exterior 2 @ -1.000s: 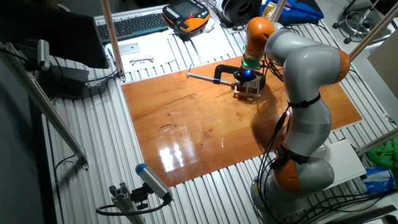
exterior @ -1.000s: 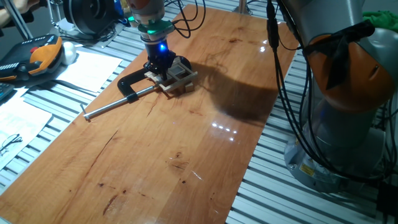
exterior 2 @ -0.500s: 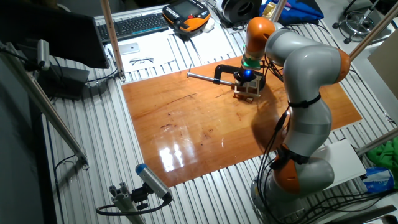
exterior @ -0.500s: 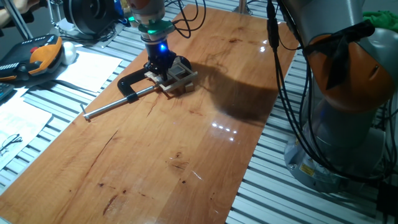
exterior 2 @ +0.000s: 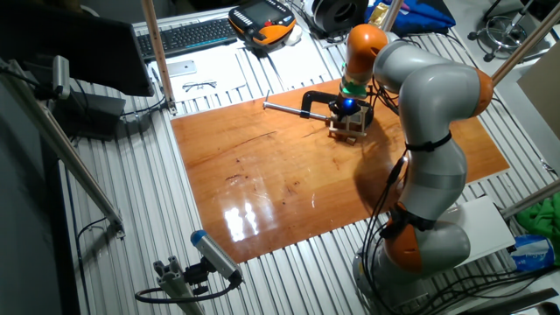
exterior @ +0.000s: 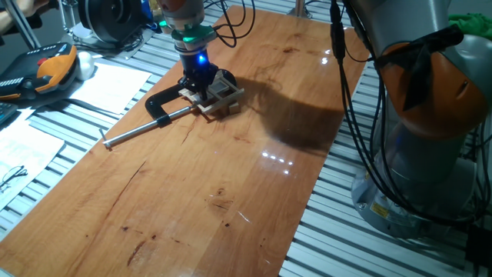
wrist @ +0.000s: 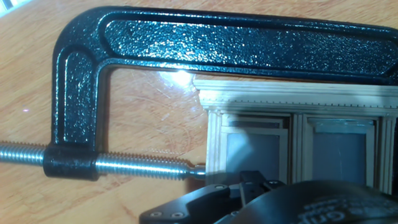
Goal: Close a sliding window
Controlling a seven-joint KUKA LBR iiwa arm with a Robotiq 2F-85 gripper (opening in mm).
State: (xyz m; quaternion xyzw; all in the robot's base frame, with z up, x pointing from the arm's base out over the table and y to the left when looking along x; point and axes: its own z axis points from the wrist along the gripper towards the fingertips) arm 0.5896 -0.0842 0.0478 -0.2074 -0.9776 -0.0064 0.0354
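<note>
Item: window [exterior: 217,95], pale wood model, two panes, lying on tabletop [exterior: 231,177] toward far left corner in one fixed view; also at [exterior 2: 352,125] and, close up, [wrist: 298,134]. Held in place by black clamp [exterior: 165,102], also [exterior 2: 311,103], [wrist: 186,43]; steel screw rod [wrist: 143,167] touching left side of frame, cast bar running along cornice side of frame.

Item: gripper [exterior: 201,79], set straight down over window, blue ring light on; also [exterior 2: 349,108]. Fingers visible below housing, reaching down into frame's left opening; only black underside of hand [wrist: 261,199] at bottom edge of hand view. Finger opening: cannot tell. Contact with sash: cannot tell, though hand sits very close over frame.

Change over last second: none visible. Gripper, window and clamp in same places in both fixed views at one second back, half a second back and now. No sash travel detectable at that range; no earlier hand view for comparison.

Reading for task: likely a pause at or just above the sash, either before a push or at the end of one. Small inner frames visible behind each pane opening in hand view; whether sash is fully closed not determinable from this angle. Task best counted as unconfirmed.

Next move, if needed: short slide along frame's long axis, with clamp taking the reaction. Risk: fingers slipping off thin bars, or frame twisting under clamp.
</note>
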